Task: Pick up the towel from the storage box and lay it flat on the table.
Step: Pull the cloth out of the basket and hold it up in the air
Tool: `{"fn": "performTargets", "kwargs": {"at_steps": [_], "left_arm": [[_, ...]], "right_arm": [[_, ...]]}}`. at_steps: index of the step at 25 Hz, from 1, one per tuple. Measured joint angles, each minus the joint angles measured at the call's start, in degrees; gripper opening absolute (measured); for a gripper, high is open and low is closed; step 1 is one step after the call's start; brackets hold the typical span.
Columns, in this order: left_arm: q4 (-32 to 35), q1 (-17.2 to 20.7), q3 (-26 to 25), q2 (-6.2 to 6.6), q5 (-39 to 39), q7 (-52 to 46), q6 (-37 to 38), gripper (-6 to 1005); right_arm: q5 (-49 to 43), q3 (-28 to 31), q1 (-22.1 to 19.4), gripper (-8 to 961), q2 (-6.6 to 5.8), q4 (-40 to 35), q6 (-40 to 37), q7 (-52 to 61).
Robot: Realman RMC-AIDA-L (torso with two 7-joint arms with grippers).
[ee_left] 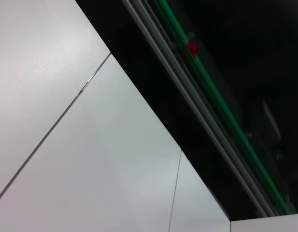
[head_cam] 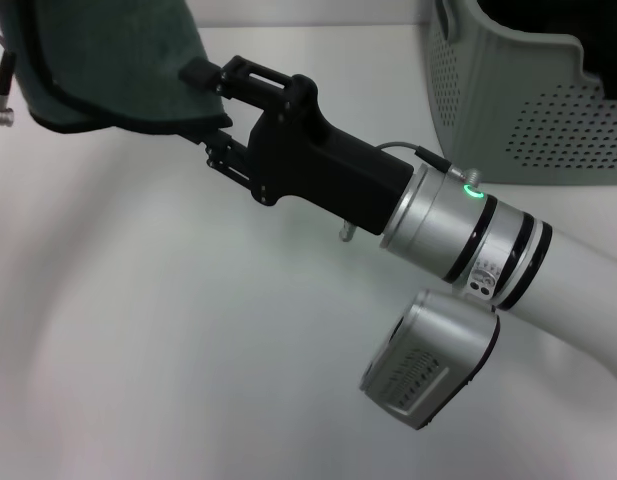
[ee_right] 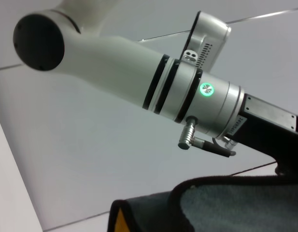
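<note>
The towel [head_cam: 108,60] hangs lifted above the table [head_cam: 188,330] at the far left, its dark green face and black border showing. My right gripper [head_cam: 204,98] reaches across from the right and is part open at the towel's right edge. In the right wrist view the towel [ee_right: 226,208] fills the lower edge, with a corner of its yellow face showing. The left arm [ee_right: 139,63] shows there with its black gripper body [ee_right: 272,130], but its fingers are out of frame. The storage box [head_cam: 528,90] stands at the back right, apart from both arms.
My right arm's silver wrist and camera housing [head_cam: 428,360] hang over the middle of the table. A left-arm cable plug [head_cam: 0,95] pokes out at the left edge beside the towel. The left wrist view shows only pale panels and a dark rail.
</note>
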Motion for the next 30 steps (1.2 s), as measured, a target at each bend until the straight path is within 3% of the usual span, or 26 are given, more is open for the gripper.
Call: {"fn": "performTargets", "kwargs": {"at_steps": [12,17,21,25,28,30], "left_arm": [[-2.3,-1.3,2.1,-0.16,-0.5,4.1,0.3,7],[-2.6,-1.1,2.4,-0.15,-1.2,4.0,1.0,7],[-2.7,-0.2,2.3,-0.14,-2.0,3.8,1.3,7],[-2.9,-0.6,2.9,-0.14,-2.1,4.1,1.3,7],[-2.9,-0.7,3.6,-0.12,-2.3,4.8,0.9,7],[-2.9,-0.7,3.6,-0.11,-2.4,5.9,0.8,7]], "right_arm": [[5.0,1.1,3.9,423,0.0,1.2,-0.2,-4.7],[13.3,0.8,4.7,419,0.01,3.2,-2.8,-0.8],[14.6,1.6,5.9,415,-0.02,9.8,-11.2,19.2],[9.1,1.7,10.8,355,0.0,20.9,-13.6,54.7],[5.4,1.5,11.1,310,0.0,21.1,-11.9,69.3],[3.7,1.6,10.0,280,0.0,18.9,-10.5,71.9]]}}
